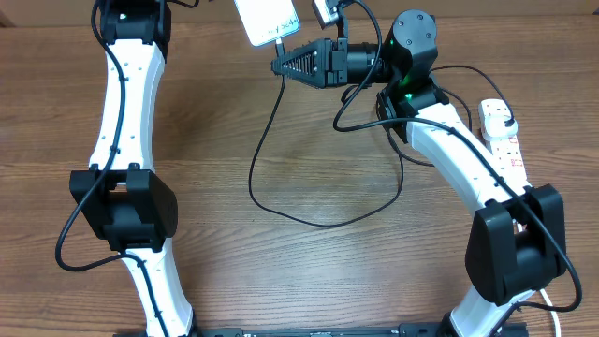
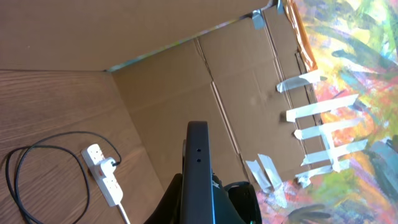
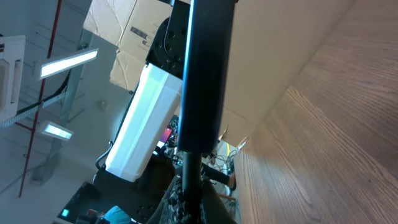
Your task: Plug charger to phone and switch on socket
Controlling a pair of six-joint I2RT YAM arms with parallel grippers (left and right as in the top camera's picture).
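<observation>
The phone (image 1: 266, 19) is held up at the top middle, its bright screen facing the overhead camera. In the left wrist view it is a dark slab (image 2: 199, 163) seen edge-on, with my left gripper (image 2: 208, 190) shut on it. My right gripper (image 1: 279, 66) points left just below the phone and is shut on the charger's connector end (image 3: 189, 171), which meets the phone's lower end (image 3: 205, 74). The charger's black cable (image 1: 271, 201) loops over the table to a white plug (image 1: 497, 118) in the white socket (image 1: 505, 145). The state of the socket's switches cannot be made out.
The socket (image 2: 102, 174) lies along the right side of the table with its thick white cord trailing toward the front. A cardboard wall (image 2: 205, 81) stands behind the table. My left arm (image 1: 122, 140) runs along the left side.
</observation>
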